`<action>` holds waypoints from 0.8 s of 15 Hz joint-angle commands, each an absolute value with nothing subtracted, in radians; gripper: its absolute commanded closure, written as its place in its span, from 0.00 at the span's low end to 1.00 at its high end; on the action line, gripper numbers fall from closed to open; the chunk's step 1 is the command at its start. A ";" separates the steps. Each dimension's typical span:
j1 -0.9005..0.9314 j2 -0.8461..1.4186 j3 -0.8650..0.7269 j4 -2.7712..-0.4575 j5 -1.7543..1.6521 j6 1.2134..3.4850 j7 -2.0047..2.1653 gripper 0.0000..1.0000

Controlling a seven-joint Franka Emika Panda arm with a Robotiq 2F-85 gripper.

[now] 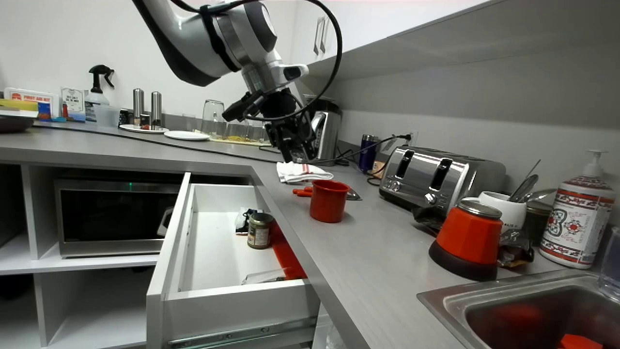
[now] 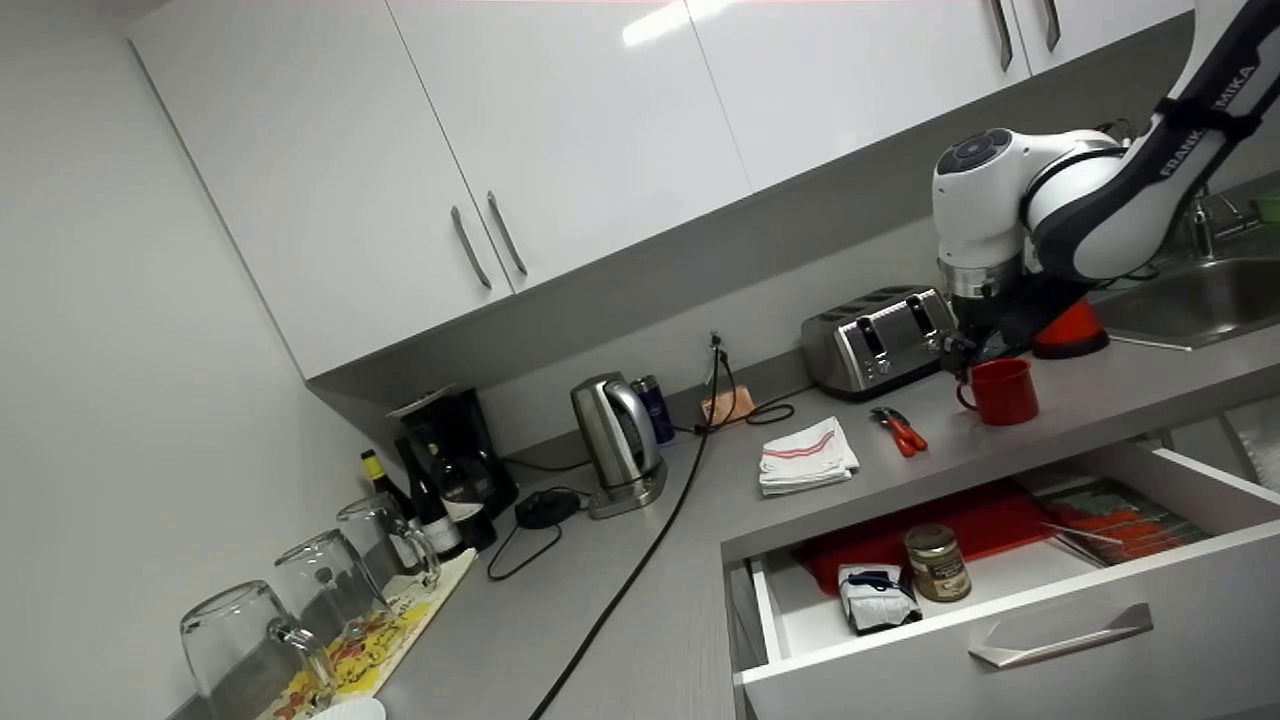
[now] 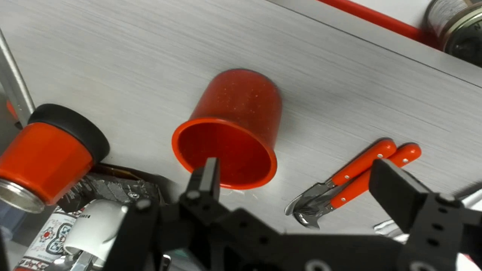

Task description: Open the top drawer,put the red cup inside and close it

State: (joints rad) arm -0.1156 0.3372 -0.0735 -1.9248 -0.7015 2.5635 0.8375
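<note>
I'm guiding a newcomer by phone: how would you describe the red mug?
Look on the gray countertop above the open drawer. Beside red-handled utensils stands the red mug: unlike the black-based orange canister, it is all red and open-topped.

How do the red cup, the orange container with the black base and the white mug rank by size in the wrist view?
Largest: red cup and orange container, too close to rank; the picture's edge cuts the container.
Smallest: white mug, partly hidden.
</note>
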 commanded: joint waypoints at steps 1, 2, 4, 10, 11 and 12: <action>-0.094 0.416 -0.101 -1.809 -0.539 2.511 0.694 0.00; -0.086 0.433 -0.112 -1.782 -0.507 2.496 0.669 0.00; -0.074 0.464 -0.130 -1.735 -0.451 2.470 0.627 0.00; -0.062 0.543 -0.168 -1.611 -0.329 2.394 0.550 0.00; -0.063 0.557 -0.173 -1.592 -0.313 2.380 0.541 0.00; -0.065 0.571 -0.177 -1.574 -0.298 2.365 0.533 0.00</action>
State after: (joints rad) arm -0.0783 0.5154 -0.1508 -1.6615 -0.3646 2.4223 0.5851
